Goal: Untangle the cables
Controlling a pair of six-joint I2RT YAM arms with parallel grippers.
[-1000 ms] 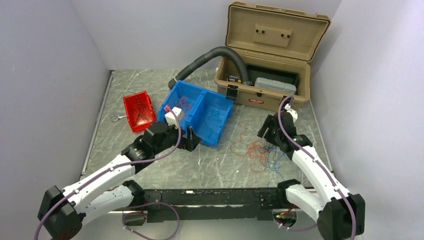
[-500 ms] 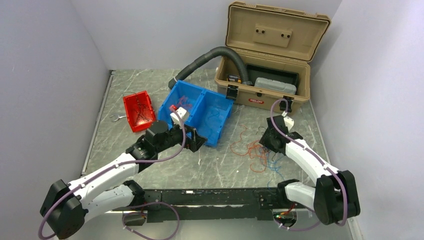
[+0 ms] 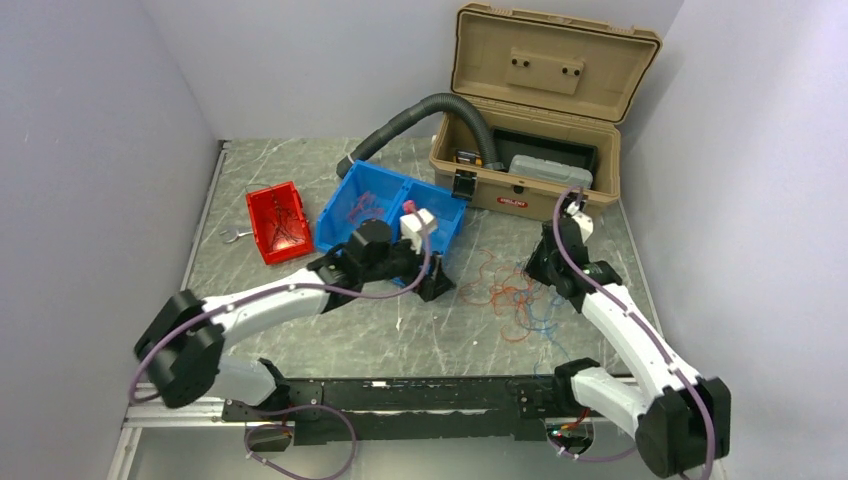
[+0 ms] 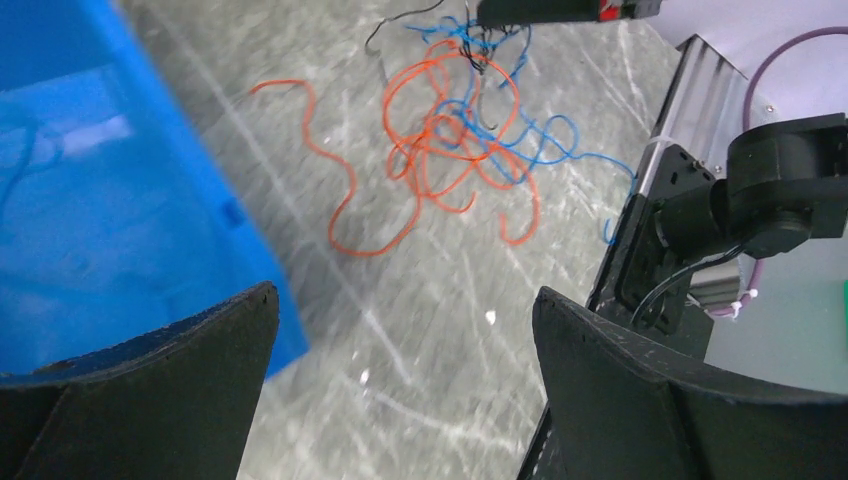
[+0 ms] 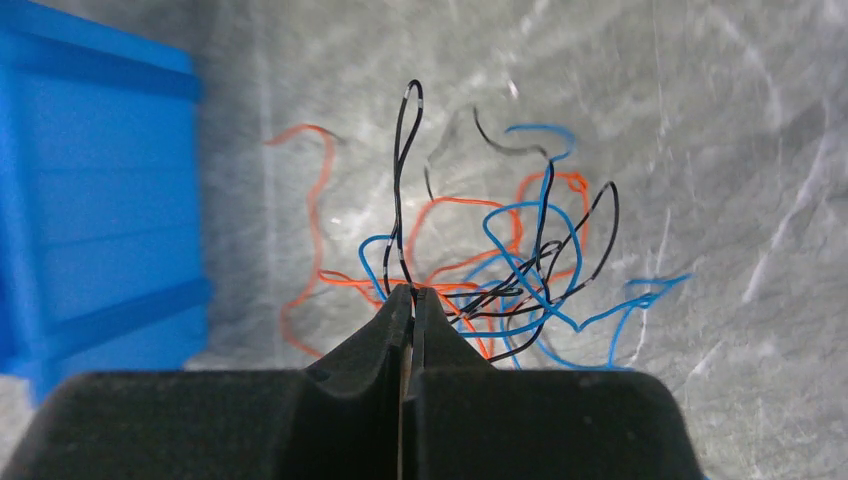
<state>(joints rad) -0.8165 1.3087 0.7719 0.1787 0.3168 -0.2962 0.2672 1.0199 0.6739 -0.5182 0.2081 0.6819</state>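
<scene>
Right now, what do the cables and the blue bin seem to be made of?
Cables: probably thin wire in smooth plastic insulation, red, blue and black; they hold springy loops and curls. Blue bin: apparently moulded hard plastic, with an even colour, a slight sheen and straight ribbed walls.

No legible text in any view. Small red badge (image 3: 512, 201) with pale lettering on front wall of tan case (image 3: 555, 60), too small to read. Red patch (image 4: 610, 9) on black bar (image 4: 540, 10) at top edge of left wrist view, blurred, nothing readable. No numbers or signs made out elsewhere.
</scene>
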